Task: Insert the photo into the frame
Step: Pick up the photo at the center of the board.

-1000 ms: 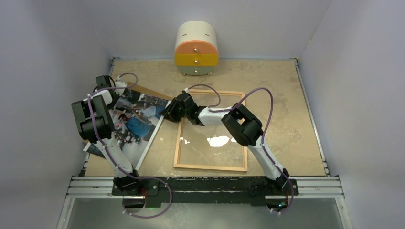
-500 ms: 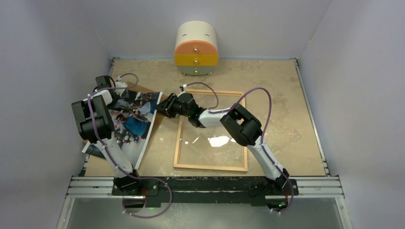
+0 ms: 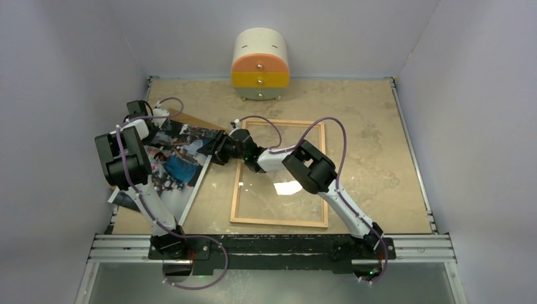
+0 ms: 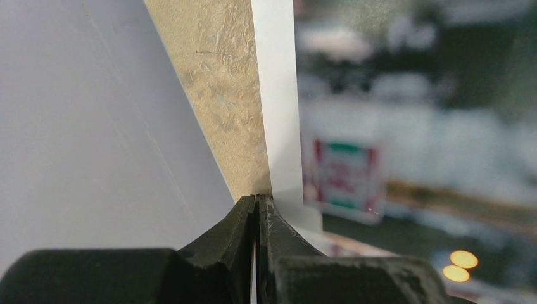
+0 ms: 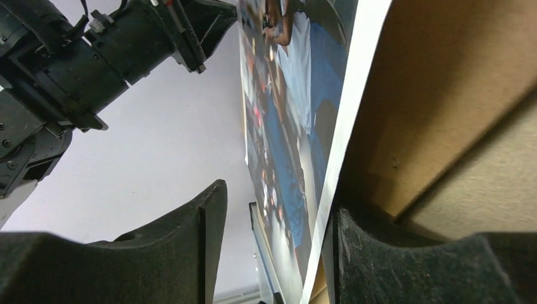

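The photo (image 3: 180, 161), a glossy print with blue and white tones, lies tilted at the table's left, left of the frame. The light wood frame (image 3: 235, 190) lies flat at the centre. My left gripper (image 3: 154, 118) is shut on the photo's far left corner; in the left wrist view its jaws (image 4: 258, 197) are closed at the photo's white border (image 4: 278, 95). My right gripper (image 3: 218, 151) is open at the photo's right edge. In the right wrist view (image 5: 278, 199) the photo's edge (image 5: 285, 126) stands between the fingers, close to the right finger (image 5: 380, 253).
A brown backing board (image 3: 201, 120) lies under the photo's far edge, also in the right wrist view (image 5: 437, 95). A clear pane with glare (image 3: 288, 188) lies inside the frame. A round cream, orange and yellow drawer cabinet (image 3: 260, 65) stands at the back wall.
My right gripper has moved slightly left at the photo's right edge, which now sits between its fingers. The left arm has not moved.
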Action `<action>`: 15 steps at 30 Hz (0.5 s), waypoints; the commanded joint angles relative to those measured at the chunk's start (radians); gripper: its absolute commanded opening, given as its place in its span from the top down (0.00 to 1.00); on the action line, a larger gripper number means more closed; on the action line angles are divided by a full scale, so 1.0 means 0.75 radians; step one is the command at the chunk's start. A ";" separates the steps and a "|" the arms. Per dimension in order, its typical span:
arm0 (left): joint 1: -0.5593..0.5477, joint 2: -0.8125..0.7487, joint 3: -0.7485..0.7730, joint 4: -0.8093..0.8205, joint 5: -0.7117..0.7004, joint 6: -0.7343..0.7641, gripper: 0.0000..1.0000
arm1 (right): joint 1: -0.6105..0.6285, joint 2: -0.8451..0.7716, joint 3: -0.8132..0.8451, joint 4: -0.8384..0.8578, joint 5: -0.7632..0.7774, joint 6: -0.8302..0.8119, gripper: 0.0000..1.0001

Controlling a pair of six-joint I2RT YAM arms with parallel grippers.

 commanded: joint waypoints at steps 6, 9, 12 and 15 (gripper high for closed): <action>0.000 0.094 -0.085 -0.323 0.174 -0.037 0.96 | 0.012 -0.039 0.091 -0.073 -0.018 -0.045 0.73; 0.006 0.082 -0.049 -0.362 0.184 -0.044 0.92 | 0.012 -0.096 0.067 -0.115 -0.037 -0.098 0.93; 0.020 0.024 -0.016 -0.412 0.225 -0.049 0.79 | -0.010 -0.219 0.013 -0.160 -0.034 -0.212 1.00; 0.024 -0.073 0.002 -0.467 0.277 -0.051 0.56 | -0.050 -0.363 -0.035 -0.262 -0.054 -0.330 1.00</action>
